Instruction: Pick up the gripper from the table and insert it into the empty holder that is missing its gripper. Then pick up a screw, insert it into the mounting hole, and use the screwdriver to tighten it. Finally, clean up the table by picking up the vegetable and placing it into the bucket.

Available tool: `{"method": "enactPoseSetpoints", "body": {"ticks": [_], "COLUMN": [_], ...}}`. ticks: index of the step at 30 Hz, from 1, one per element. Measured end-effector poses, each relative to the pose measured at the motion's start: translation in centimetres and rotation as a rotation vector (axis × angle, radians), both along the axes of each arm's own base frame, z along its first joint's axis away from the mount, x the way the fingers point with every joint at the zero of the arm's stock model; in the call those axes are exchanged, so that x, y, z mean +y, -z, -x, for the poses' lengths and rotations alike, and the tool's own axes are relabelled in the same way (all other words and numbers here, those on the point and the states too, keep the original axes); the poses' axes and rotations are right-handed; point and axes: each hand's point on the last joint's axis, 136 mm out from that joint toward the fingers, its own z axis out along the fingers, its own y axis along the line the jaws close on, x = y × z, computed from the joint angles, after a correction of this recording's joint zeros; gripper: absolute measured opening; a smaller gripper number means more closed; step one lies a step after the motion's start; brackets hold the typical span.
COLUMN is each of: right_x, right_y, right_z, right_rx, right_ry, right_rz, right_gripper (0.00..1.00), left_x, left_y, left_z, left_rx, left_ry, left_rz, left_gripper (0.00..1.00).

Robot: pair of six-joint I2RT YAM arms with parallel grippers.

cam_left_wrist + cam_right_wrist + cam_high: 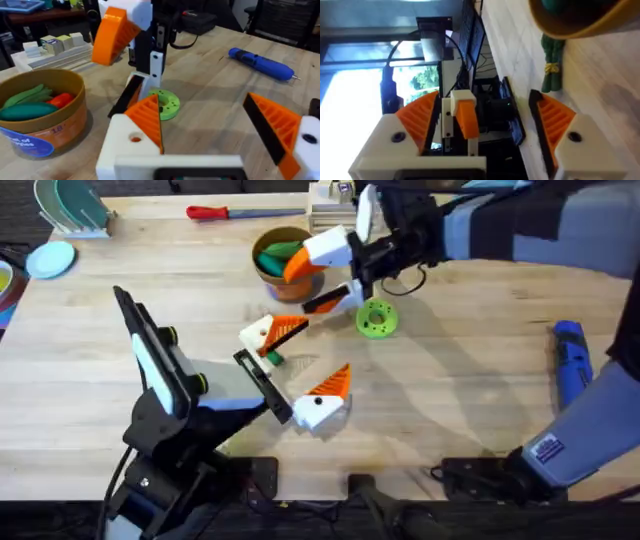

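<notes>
- Left end effector (315,355), lower centre, spread open, empty; both white blocks show orange tips.
- Right end effector (310,284), upper centre, released beside round orange-brown bucket (262,270).
- Tiny green toy vegetable (272,358) lies mid-frame on wooden desk (450,380); cleanup apparently remains.

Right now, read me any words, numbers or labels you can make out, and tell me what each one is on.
"18": faint print on the side of the bucket, above its blue label.
Blue label on the bucket: white lettering, too blurred to read.
Blocks in the white tray behind the bucket: markings too small to read.
Blue screwdriver: no readable text.
</notes>
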Motion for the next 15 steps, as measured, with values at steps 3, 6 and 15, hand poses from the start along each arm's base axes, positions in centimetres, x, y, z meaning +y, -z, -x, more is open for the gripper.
{"method": "enactPoseSetpoints", "body": {"ticks": [3,6,15], "right_x": [-1.2,-2.8,-9.9], "right_y": [0.8,0.5,-1.7], "right_z": [-1.1,-1.8,-1.3], "right_rx": [-0.019,-0.073,-0.434], "right_ry": [0.057,0.12,0.284], "right_rz": [0.054,0.133,0.587], "right_gripper": [0.992,0.992,0.993], "left_x": [0.0,0.0,0.0], "left_y": [0.0,0.0,0.0], "left_z": [0.0,0.0,0.0], "left_rx": [0.0,0.0,0.0], "left_ry": [0.0,0.0,0.0], "left_rz": [0.0,0.0,0.0], "left_gripper": [0.992,0.993,0.993]}}
